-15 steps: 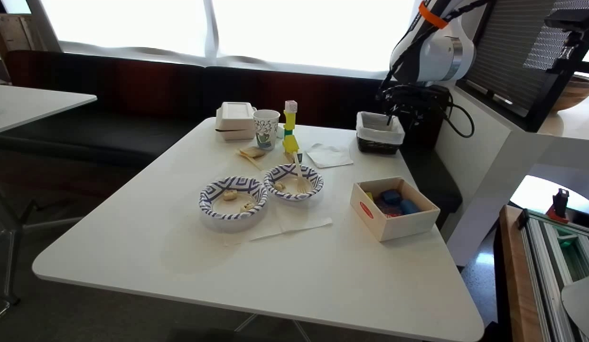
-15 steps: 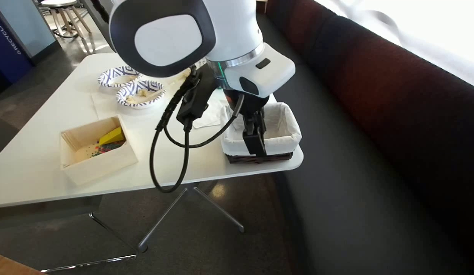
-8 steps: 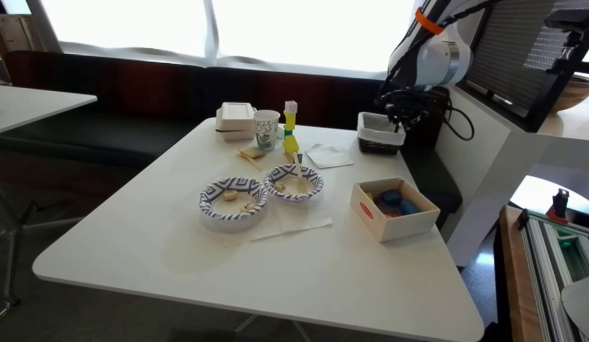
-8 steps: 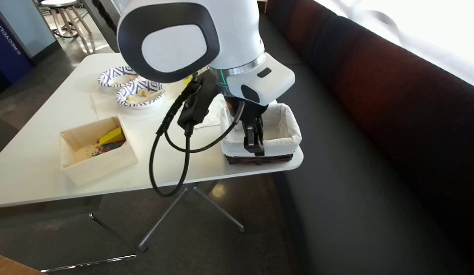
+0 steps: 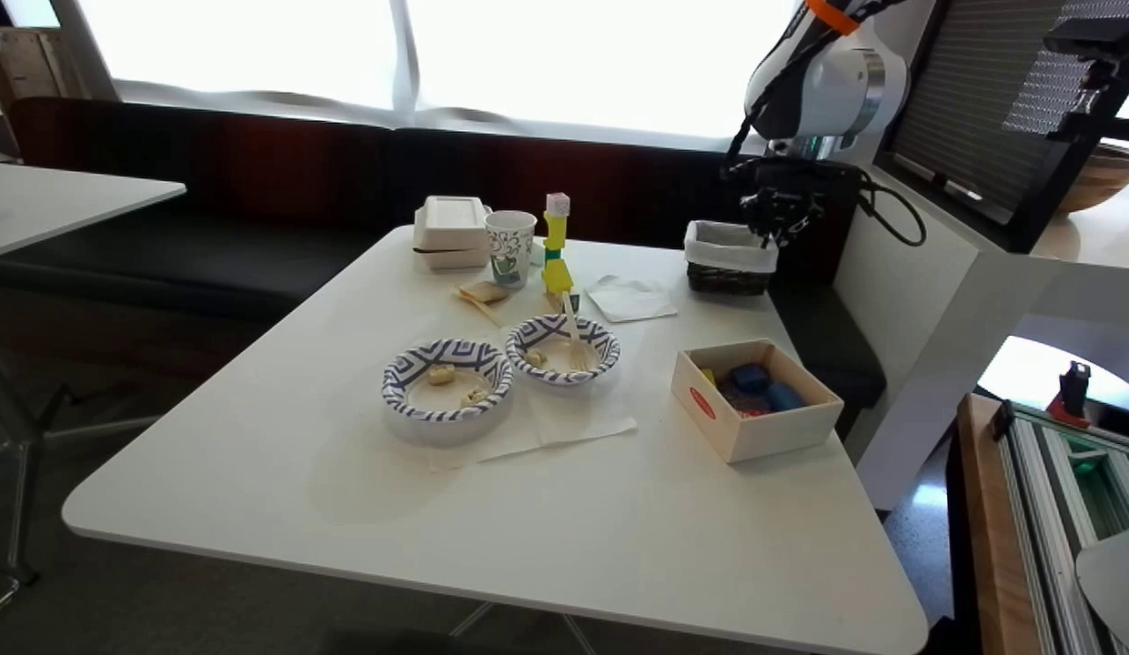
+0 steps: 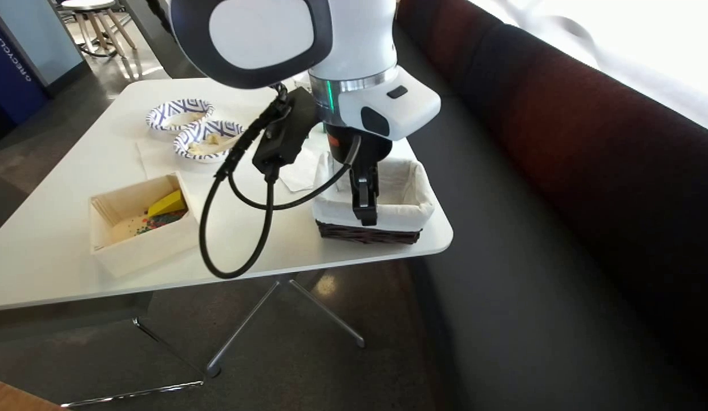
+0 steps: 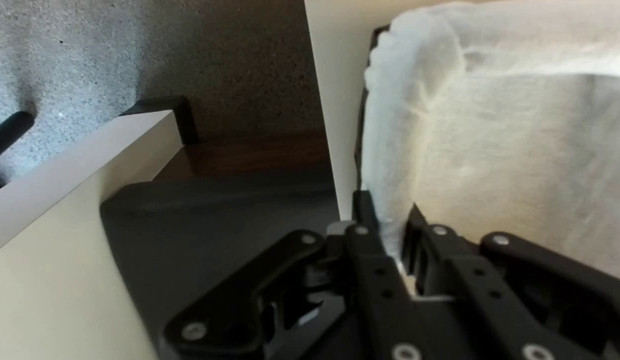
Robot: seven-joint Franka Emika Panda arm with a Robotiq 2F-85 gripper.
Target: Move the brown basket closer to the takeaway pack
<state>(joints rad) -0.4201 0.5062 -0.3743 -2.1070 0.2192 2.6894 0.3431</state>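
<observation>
The gripper [image 7: 388,217] is clamped on the lined rim of the brown basket [image 6: 396,220], one finger inside the wall and one outside. It points down, and the arm [image 6: 359,45] above it reaches in over the tabletop [image 5: 491,537]. In an exterior view the cable [image 6: 270,194] hangs in a loop on the side toward the wooden box [image 6: 151,246].

The basket is at the corner where the edge along the bench [image 6: 530,217] meets the edge on the arm's side. In the wrist view only a narrow strip of tabletop shows between the gripped wall and the edge; past it are the floor [image 7: 240,65] and the dark bench seat. The basket's base touches the surface.

Farther along the arm-side edge, well apart from the basket, sits the wooden box. Inward from the basket, with a little room between, lies the paper napkin [image 5: 632,298]. Two patterned bowls [image 5: 447,380] stand nearer the middle; from them a broad stretch of tabletop runs to the edge opposite the bench.

Along the bench-side edge there is room from the basket as far as the yellow stack [image 5: 556,273]. Beyond it come the paper cup [image 5: 509,250] and, just beside that, the takeaway pack [image 5: 451,232], near the far corner of the same edge.
</observation>
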